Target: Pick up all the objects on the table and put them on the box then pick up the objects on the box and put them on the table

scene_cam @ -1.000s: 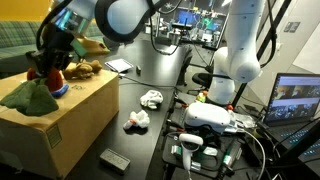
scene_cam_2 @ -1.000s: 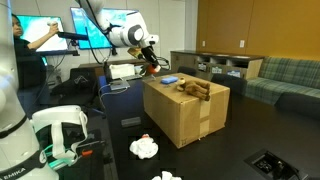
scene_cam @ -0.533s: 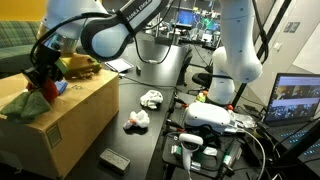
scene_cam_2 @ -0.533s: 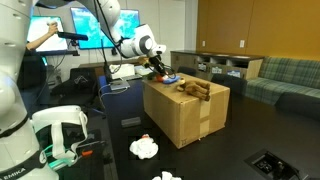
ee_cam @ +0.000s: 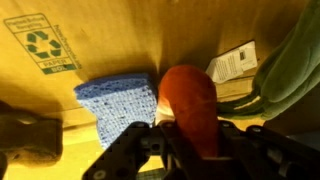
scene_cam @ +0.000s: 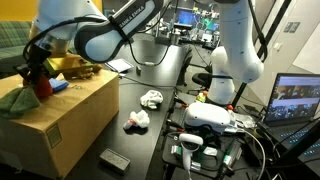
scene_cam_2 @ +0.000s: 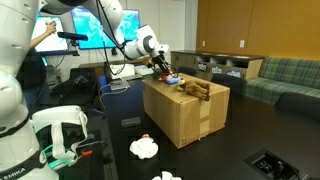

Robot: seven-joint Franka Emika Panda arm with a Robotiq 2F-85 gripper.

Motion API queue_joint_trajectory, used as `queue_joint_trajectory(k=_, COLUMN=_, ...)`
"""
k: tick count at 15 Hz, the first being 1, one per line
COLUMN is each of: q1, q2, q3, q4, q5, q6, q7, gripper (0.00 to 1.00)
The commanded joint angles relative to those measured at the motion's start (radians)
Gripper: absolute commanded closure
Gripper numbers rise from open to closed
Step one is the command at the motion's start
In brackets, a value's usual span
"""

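- My gripper (scene_cam: 38,76) hangs over the far end of the box (scene_cam: 70,125). Its jaws are nearly closed and clamped on a red-orange object (ee_cam: 190,98), seen pinched between the fingers in the wrist view.
- In that wrist view the cardboard top fills the frame. A blue sponge (ee_cam: 118,100) lies at nine o'clock of the held object, just beside it, and a green soft item (scene_cam: 20,102) lies at three o'clock.
- I cannot tell from these frames whether the red-orange object touches the cardboard or hangs just clear of it.
- On the box besides these is a brown plush toy (scene_cam_2: 195,90), toward the end away from the gripper.
- On the black table (scene_cam: 150,140) there are two white crumpled items, one (scene_cam: 152,98) at twelve o'clock of the other (scene_cam: 137,119). A dark flat block (scene_cam: 113,160) sits near the foot of the box.
- My reading is that the first half of the job is under way. Three items are on the box, a fourth is in the grip above it, and three on the table are not yet collected.
- After those, the whole second half is left: every item comes off the box and goes back onto the table.
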Motion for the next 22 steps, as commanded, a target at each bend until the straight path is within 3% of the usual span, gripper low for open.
queue_joint_trajectory(k=1, q1=0.023, q2=0.007, q3=-0.032, q4=0.042, q5=-0.041, q6=-0.038, q7=0.050, gripper=0.57)
queue_joint_trajectory(k=9, q1=-0.008, q2=-0.069, q3=0.019, q4=0.014, q5=-0.029, q6=-0.160, q7=-0.008, gripper=0.00)
queue_joint_trajectory(k=16, q1=-0.032, q2=-0.185, q3=0.044, q4=-0.021, q5=-0.077, q6=-0.225, q7=-0.026, gripper=0.00)
queue_joint_trajectory(k=22, q1=-0.166, q2=-0.407, q3=0.160, q4=-0.183, q5=0.044, q6=-0.422, q7=-0.262, gripper=0.00)
